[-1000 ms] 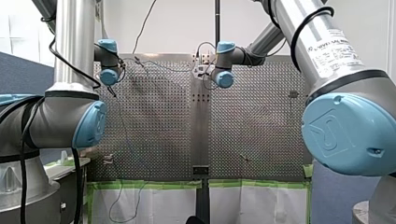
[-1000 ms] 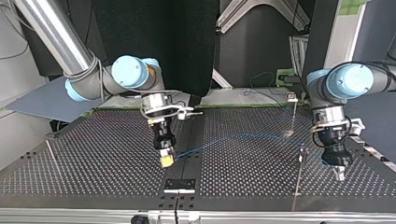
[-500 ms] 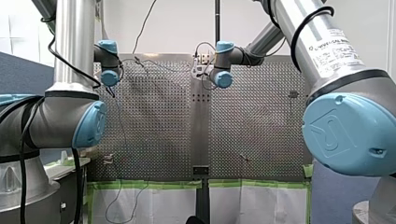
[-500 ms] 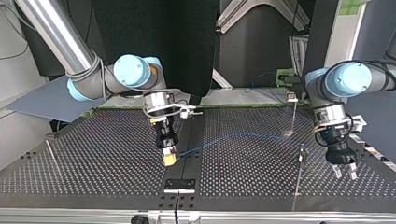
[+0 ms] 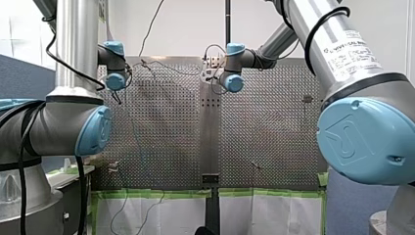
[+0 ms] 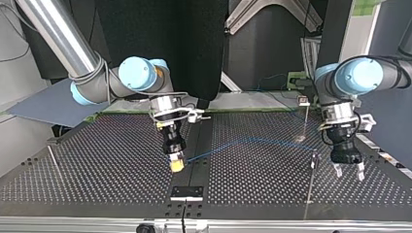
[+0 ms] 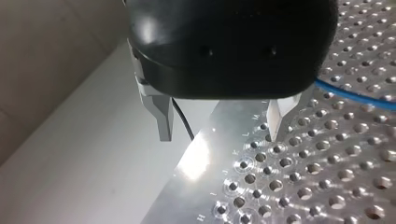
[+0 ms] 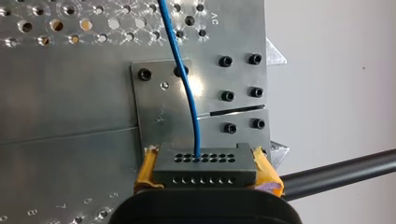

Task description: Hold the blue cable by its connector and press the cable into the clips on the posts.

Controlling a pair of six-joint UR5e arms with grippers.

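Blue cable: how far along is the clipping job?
Done: my right gripper is shut on the connector, and the blue cable leads out of it. In hand: the cable spans the table toward the near post; I cannot tell whether it sits in that clip. My left gripper is open and empty at the table edge. Left: pressing the cable into the clips.
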